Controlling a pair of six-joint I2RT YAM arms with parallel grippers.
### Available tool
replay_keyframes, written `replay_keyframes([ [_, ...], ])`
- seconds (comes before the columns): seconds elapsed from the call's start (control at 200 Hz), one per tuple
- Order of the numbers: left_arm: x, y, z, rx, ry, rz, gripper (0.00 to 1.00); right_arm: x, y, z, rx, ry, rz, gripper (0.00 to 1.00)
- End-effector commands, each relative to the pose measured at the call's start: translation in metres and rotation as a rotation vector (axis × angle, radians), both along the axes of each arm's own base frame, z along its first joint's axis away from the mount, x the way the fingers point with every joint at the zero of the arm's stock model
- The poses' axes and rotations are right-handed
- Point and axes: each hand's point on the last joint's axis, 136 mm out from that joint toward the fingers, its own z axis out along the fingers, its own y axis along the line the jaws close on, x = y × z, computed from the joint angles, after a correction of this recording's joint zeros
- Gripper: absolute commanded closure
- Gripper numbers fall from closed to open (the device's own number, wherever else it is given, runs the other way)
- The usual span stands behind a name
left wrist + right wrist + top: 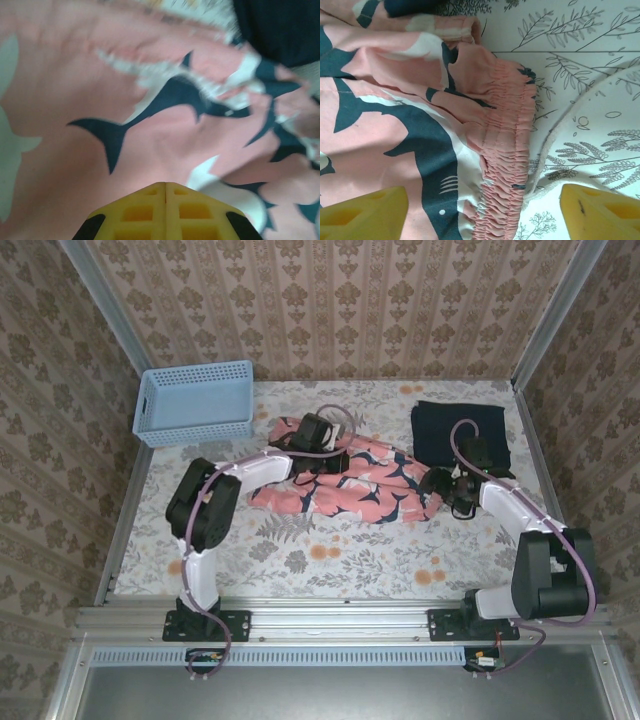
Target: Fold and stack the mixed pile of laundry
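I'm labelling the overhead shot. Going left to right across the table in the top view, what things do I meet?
Blue basket → pink printed garment → navy garment.

Blurry, edge-cropped coral-pink garment (165, 145)

Coral-pink printed garment (365, 492) rumpled mid-table; navy garment (435, 435) folded far-right.

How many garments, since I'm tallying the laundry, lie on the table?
2: the coral-pink printed garment lies mid-table; the dark navy garment lies far right. Something could hide beneath them.
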Motion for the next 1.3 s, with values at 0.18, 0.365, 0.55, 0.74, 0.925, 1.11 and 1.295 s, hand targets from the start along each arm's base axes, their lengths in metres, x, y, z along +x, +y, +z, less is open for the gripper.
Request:
replay_keyframes([
  [0.18, -0.008, 0.005, -0.049, 0.049, 0.111, -0.015, 1.00, 0.017, 0.024, -0.034, 0.143, 0.016, -0.013, 0.34],
  [0.365, -0.022, 0.010, -0.069, 0.066, 0.159, -0.019, 1.00, 0.030, 0.037, -0.040, 0.188, 0.004, -0.002, 0.56],
  [0.55, -0.042, 0.007, -0.080, 0.064, 0.212, -0.044, 1.00, 0.039, 0.046, -0.025, 0.209, -0.046, 0.046, 0.85],
  [0.74, -0.065, -0.017, -0.073, 0.026, 0.262, -0.062, 1.00, 0.032, 0.036, 0.009, 0.127, -0.073, 0.104, 1.00],
  [0.925, -0.087, -0.057, -0.059, -0.009, 0.273, -0.091, 1.00, 0.026, 0.023, 0.042, 0.057, -0.084, 0.146, 1.00],
  [1.11, -0.086, -0.096, -0.051, -0.061, 0.264, -0.054, 1.00, 0.017, 0.005, 0.069, -0.067, -0.083, 0.157, 1.00],
  [1.295, -0.073, -0.108, -0.029, -0.121, 0.227, 0.003, 1.00, 0.016, 0.004, 0.087, -0.100, -0.101, 0.180, 1.00],
])
